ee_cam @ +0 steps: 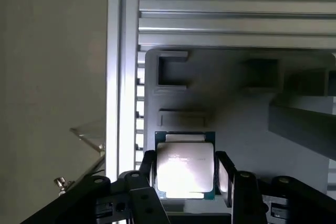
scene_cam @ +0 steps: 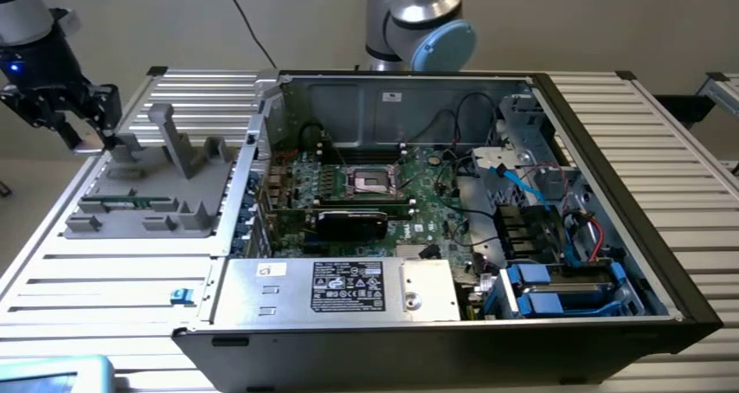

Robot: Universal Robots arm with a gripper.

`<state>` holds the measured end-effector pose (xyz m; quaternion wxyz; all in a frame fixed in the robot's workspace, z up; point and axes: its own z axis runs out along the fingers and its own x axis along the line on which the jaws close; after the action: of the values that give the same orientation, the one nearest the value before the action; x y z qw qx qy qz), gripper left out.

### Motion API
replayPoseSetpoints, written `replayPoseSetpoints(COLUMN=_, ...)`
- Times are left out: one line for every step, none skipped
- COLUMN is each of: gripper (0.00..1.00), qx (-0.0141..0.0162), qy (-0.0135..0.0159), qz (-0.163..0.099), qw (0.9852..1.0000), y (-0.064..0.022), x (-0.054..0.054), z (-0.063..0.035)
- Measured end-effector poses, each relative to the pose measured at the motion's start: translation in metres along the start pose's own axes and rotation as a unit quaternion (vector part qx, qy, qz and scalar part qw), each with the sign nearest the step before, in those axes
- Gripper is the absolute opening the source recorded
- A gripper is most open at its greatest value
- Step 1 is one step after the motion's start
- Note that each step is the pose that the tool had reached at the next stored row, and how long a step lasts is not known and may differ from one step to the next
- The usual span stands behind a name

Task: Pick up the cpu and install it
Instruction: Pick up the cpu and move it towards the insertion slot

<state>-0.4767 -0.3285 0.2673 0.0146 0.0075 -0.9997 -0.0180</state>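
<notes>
1 gripper (ee_cam: 186,167) pinches 1 cpu (ee_cam: 185,162) between its 2 fingers (ee_cam: 224,172). It hangs over a corner of 1 gray tray (scene_cam: 138,190), beside 1 open computer case (scene_cam: 393,107).

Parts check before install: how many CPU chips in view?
1. The flat square silver-topped cpu sits gripped between the black gripper's fingers, over the grey plastic parts tray. The black motherboard socket looks empty; others may be hidden.
</notes>
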Motion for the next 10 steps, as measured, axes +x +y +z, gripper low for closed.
replayPoseSetpoints(gripper=0.56, qx=0.0000, qy=0.0000, qz=0.000, qw=1.0000, y=0.0002, x=0.000, z=-0.0045)
replayPoseSetpoints(gripper=0.56, qx=0.0000, qy=-0.0001, qz=0.000, qw=1.0000, y=0.0003, x=0.000, z=-0.0090)
replayPoseSetpoints(gripper=0.56, qx=0.0000, qy=0.0000, qz=0.000, qw=1.0000, y=0.0005, x=0.000, z=-0.0139)
replayPoseSetpoints(gripper=0.56, qx=0.0000, qy=0.0000, qz=0.000, qw=1.0000, y=0.0006, x=0.000, z=-0.0184)
replayPoseSetpoints(gripper=0.56, qx=0.0000, qy=0.0000, qz=0.000, qw=1.0000, y=0.0008, x=0.000, z=-0.0229)
replayPoseSetpoints(gripper=0.56, qx=0.0000, qy=0.0000, qz=0.000, qw=1.0000, y=0.0009, x=-0.001, z=-0.0276)
replayPoseSetpoints(gripper=0.56, qx=0.0000, qy=0.0000, qz=0.000, qw=1.0000, y=0.0011, x=-0.001, z=-0.0321)
replayPoseSetpoints(gripper=0.56, qx=0.0000, qy=0.0000, qz=0.000, qw=1.0000, y=0.0013, x=-0.002, z=-0.0367)
replayPoseSetpoints(gripper=0.56, qx=0.0000, qy=0.0001, qz=0.000, qw=1.0000, y=0.0014, x=-0.003, z=-0.0413)
replayPoseSetpoints(gripper=0.56, qx=0.0000, qy=0.0000, qz=0.000, qw=1.0000, y=0.0016, x=-0.004, z=-0.0459)
